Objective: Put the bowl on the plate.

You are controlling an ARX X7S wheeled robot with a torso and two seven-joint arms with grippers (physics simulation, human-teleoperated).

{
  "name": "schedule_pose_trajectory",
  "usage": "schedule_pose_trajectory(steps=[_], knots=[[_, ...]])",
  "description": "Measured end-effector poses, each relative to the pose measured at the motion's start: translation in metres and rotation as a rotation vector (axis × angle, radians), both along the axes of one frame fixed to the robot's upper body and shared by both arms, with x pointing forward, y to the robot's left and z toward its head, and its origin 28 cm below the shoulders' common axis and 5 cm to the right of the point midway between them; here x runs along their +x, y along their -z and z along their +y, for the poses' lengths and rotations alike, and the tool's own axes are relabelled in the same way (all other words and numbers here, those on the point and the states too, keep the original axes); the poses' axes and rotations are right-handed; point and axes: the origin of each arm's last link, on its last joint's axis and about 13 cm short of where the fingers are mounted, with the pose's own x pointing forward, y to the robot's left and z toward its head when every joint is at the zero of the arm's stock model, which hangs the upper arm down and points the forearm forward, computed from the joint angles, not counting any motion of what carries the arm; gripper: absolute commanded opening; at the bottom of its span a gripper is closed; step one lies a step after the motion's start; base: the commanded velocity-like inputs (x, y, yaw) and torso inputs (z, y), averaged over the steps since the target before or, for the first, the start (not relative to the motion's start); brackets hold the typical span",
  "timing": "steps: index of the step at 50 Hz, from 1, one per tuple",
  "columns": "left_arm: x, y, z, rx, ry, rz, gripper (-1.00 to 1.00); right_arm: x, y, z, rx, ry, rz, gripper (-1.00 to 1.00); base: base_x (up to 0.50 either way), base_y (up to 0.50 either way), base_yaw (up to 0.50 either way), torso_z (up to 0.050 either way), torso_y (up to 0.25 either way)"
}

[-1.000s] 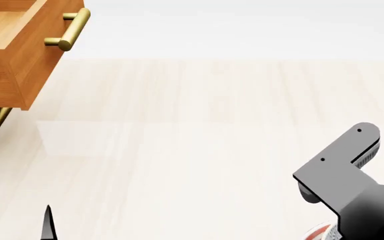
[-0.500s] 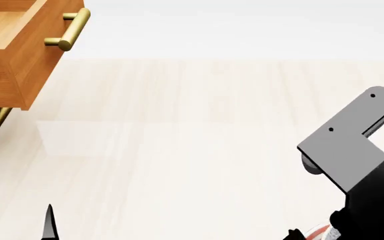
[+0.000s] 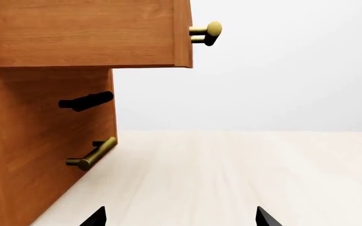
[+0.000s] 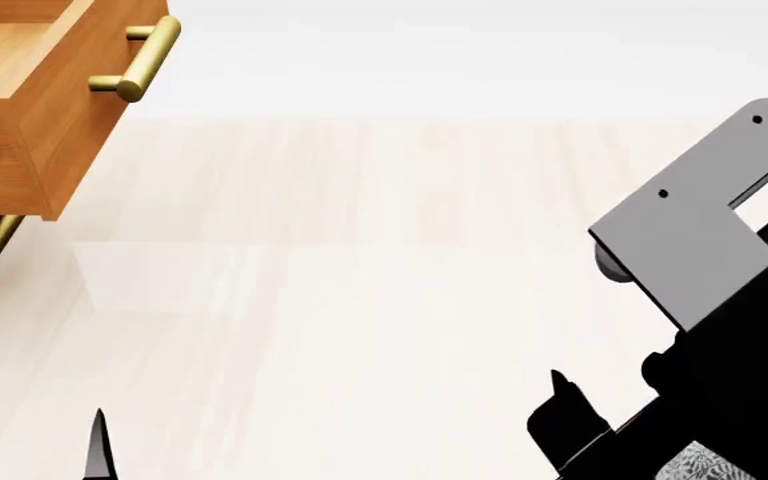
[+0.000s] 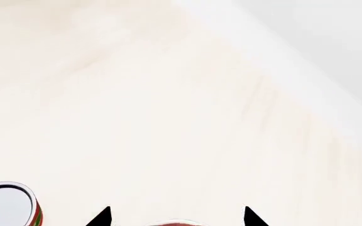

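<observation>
**Both grippers spread, one bowl barely in view**

One bowl (image 4: 699,466) shows only as a speckled patch on the near right part of the table (image 4: 357,280), just under the right arm (image 4: 704,240). I cannot make out a plate.

The right gripper (image 5: 176,217) has its tips spread wide over bare table. A thin pale curve lies between them, too small to identify. The left gripper (image 3: 181,218) is equally spread and holds nothing.

One can (image 5: 8,205) stands near the right gripper. One wooden cabinet (image 4: 17,110) occupies the far left corner, its upper drawer (image 3: 86,33) pulled out, with three handles.

Bright, even, diffuse light over crisp rendered views; faint soft shadows, no glare or blur.
</observation>
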Motion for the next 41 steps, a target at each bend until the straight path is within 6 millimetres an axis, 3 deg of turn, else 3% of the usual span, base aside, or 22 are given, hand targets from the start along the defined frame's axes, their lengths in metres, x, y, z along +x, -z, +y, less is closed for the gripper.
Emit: schedule_pose_trajectory(steps=[41], knots=[[-0.002, -0.003, -0.002, 0.004, 0.013, -0.007, 1.00, 0.002, -0.001, 0.013, 0.067, -0.171, -0.180, 1.00, 0.00, 0.00, 0.00, 0.000, 0.000]])
